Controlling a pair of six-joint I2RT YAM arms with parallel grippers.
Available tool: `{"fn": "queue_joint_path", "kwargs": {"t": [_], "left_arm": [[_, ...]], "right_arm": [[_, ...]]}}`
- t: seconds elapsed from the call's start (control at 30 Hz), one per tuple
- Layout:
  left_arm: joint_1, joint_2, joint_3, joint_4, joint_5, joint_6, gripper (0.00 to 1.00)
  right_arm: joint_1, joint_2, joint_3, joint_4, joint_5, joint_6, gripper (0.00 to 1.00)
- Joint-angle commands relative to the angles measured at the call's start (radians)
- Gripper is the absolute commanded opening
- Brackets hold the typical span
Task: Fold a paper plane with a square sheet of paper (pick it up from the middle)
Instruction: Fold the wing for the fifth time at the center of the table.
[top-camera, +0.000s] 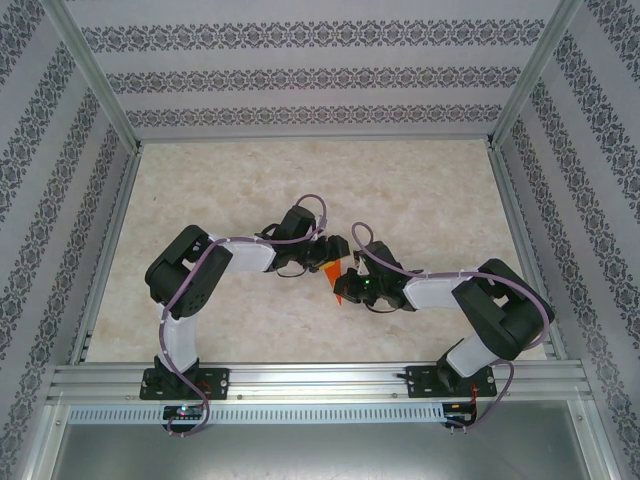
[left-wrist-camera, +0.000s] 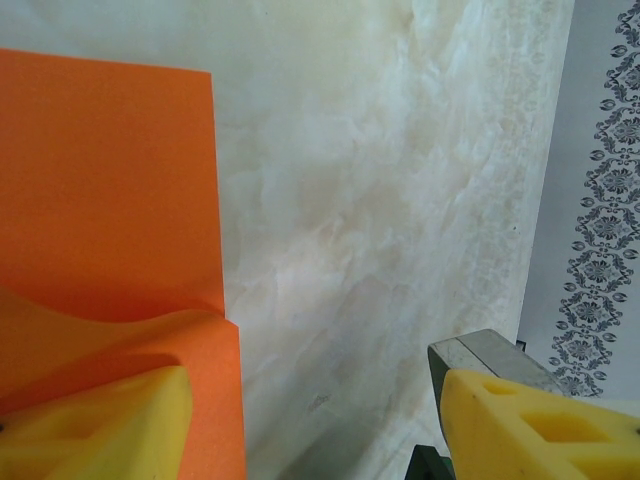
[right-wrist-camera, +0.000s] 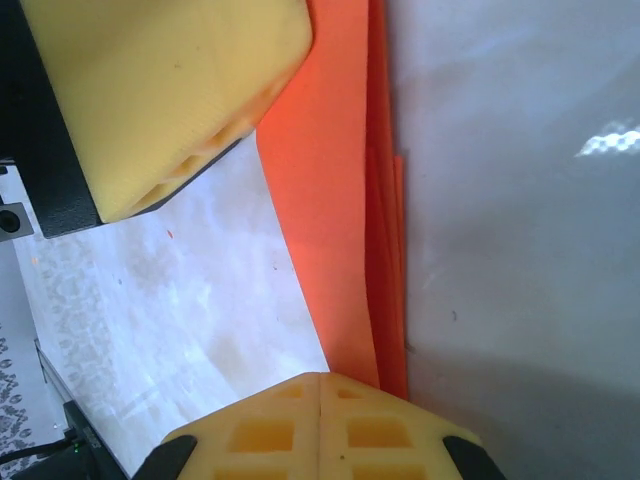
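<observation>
Quick count from that moment: two arms, the left arm (top-camera: 215, 265) and the right arm (top-camera: 470, 300), so two sets of jaws, and just one piece of folded orange paper (top-camera: 335, 275). It sat mid-worktop right where the two wrists met, and from above those wrists covered most of it, so only a couple of orange slivers peeked out.

The left jaws were released, with a wide gap between the two yellow pads (left-wrist-camera: 540, 420). The near pad sat right against the paper (left-wrist-camera: 100, 200), which bulged up a bit beside it, and the paper's edge reached in between the pads.

The right jaws were clenched, pads (right-wrist-camera: 270, 435) pressed flat together, tips right at the narrow end of the paper (right-wrist-camera: 335, 200). Couldn't tell if any of it was actually caught in there. At least three stacked layers showed along that folded edge. One of the left arm's yellow pads (right-wrist-camera: 160, 90) hung close by in the right wrist view.

Around it all: marbled beige worktop (top-camera: 300, 190), three walls (top-camera: 300, 70) with grey ornamental bands, a silver frame rail (top-camera: 320, 378) along the near edge, and one lilac cable (top-camera: 322, 210) looping along each arm
</observation>
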Motion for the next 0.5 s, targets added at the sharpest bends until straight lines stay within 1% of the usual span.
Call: {"fn": "queue_joint_path", "kwargs": {"t": [0.0,0.2,0.3,0.47], "left_arm": [[-0.012,0.037,0.001,-0.073,-0.024,0.011,0.68],[-0.013,0.036,-0.002,-0.081,-0.032,0.008,0.67],[-0.013,0.036,-0.004,-0.089,-0.036,0.006,0.68],[-0.012,0.036,-0.002,-0.100,-0.043,0.006,0.67]], "right_arm": [[-0.006,0.020,-0.009,0.019,0.008,-0.003,0.03],[0.006,0.062,-0.047,-0.037,-0.008,0.003,0.02],[0.016,0.042,-0.047,-0.115,0.001,-0.022,0.02],[0.022,-0.027,-0.054,-0.173,0.010,-0.037,0.03]]}}
